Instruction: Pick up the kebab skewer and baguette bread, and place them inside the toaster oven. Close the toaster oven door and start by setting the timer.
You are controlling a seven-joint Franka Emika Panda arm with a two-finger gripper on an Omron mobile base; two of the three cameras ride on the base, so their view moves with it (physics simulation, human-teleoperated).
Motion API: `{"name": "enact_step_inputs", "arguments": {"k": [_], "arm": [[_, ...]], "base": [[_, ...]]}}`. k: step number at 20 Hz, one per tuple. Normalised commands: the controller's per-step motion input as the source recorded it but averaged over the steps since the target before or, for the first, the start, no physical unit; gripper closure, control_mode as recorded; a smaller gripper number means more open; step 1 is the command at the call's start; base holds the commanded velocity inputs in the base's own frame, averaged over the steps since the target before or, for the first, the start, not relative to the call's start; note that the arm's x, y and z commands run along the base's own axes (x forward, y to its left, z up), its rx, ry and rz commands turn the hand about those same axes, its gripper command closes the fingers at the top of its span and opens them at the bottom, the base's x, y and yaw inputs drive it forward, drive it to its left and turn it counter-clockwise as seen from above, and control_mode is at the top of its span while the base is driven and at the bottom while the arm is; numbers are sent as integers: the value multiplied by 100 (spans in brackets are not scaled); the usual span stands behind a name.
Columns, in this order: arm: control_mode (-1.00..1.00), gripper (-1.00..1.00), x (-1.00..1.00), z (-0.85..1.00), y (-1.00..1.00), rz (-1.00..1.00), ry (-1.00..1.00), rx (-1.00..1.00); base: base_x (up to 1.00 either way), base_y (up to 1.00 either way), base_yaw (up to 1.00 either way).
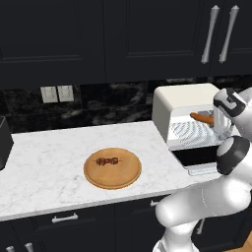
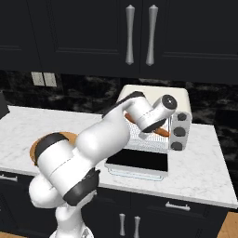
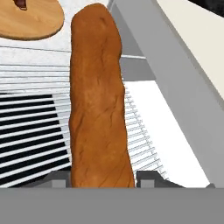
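My gripper [image 3: 103, 178] is shut on the middle of the baguette bread [image 3: 98, 100], a long orange-brown loaf. The loaf reaches into the open toaster oven [image 1: 182, 98], just above its wire rack [image 3: 35, 109]. From the base cameras the baguette bread [image 1: 201, 117] [image 2: 161, 132] lies across the oven's mouth beside my hand [image 1: 221, 120]. The toaster oven door [image 1: 198, 158] [image 2: 138, 161] hangs open and flat in front. The kebab skewer [image 1: 107, 161] lies on the round wooden board [image 1: 123, 179], left of the oven.
Dark knobs [image 2: 179, 132] run down the oven's right side. A black toaster [image 1: 4, 142] stands at the counter's far left. Dark upper cabinets with bar handles [image 1: 210, 34] hang overhead. The marble counter [image 1: 49, 162] stretches left of the board.
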Motion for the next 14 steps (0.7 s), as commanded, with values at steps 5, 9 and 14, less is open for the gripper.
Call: {"name": "enact_step_inputs", "arguments": {"k": [5, 9, 14], "arm": [[-100, 100, 36, -32, -20, 0, 0, 1], [-100, 100, 46, -23, -12, 0, 0, 0], [-100, 100, 25, -6, -12, 0, 1, 0]], "base": [[0, 0, 0], [0, 0, 0], [0, 0, 0]]}}
